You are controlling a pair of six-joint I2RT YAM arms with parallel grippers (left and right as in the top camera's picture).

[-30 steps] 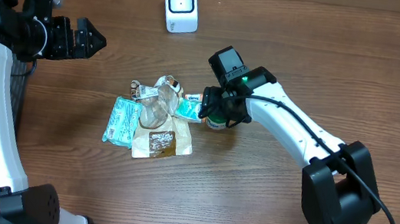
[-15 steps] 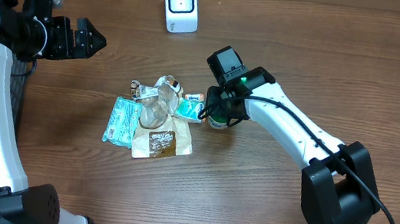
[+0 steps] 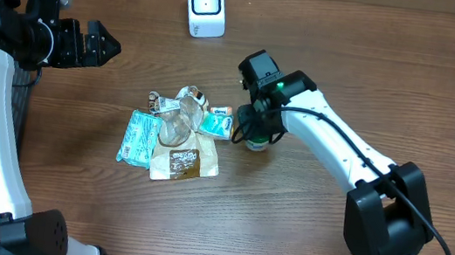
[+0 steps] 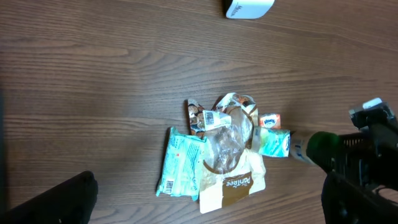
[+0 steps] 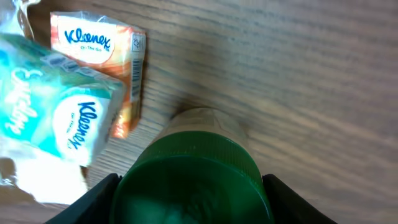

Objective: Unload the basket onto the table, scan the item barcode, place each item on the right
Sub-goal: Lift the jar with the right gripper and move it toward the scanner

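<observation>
At the right-hand edge of a small heap of packets on a wooden table (image 3: 374, 85), the right gripper (image 3: 255, 134) is clamped on the green cap of a small bottle (image 5: 193, 180). In the wrist view its two dark fingers (image 5: 93, 200) press against opposite sides of the cap. A second ago the jaws stood wider and sat slightly closer to the heap. They have since narrowed onto the cap, and gripper and bottle together have shifted a little to the right, away from the packets. Whether the bottle's base has left the wood cannot be told. Just to the gripper's left lie two tissue packs, one orange (image 5: 93, 43) and one teal (image 5: 62, 118), with a tan pouch (image 3: 183, 161) further left in the heap. The white scanner (image 3: 206, 6) stands well apart, beyond the gripper and to its left, near the far edge of the table. The left gripper (image 3: 102, 43) hangs spread wide and empty, far to the left of the heap. The change suggests the item has only just been gripped beside the clutter, and letting go of it again is likely next. No barcode shows on the bottle, so it may need turning to face the scanner's window.
</observation>
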